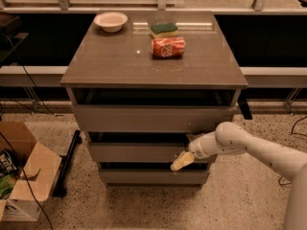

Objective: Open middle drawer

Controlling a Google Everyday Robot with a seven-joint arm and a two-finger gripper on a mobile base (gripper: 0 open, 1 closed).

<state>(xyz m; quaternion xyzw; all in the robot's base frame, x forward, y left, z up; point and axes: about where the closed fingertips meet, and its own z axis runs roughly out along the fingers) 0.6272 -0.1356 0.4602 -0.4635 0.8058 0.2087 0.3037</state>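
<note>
The middle drawer point(139, 152) is a flat grey-brown handleless front, the second of three in the cabinet. The widest top drawer front point(153, 119) sits above it and the narrowest bottom front point(148, 176) below. My gripper point(182, 161) comes in from the right on a white arm point(249, 147). Its yellowish tip lies against the lower right part of the middle drawer front, over the dark gap above the bottom drawer.
On the cabinet top point(110, 61) lie a white bowl point(111, 21), a green-and-yellow sponge point(163, 29) and a red can on its side point(168, 47). An open cardboard box point(24, 176) stands on the floor at left. A black bar point(67, 164) leans by the cabinet.
</note>
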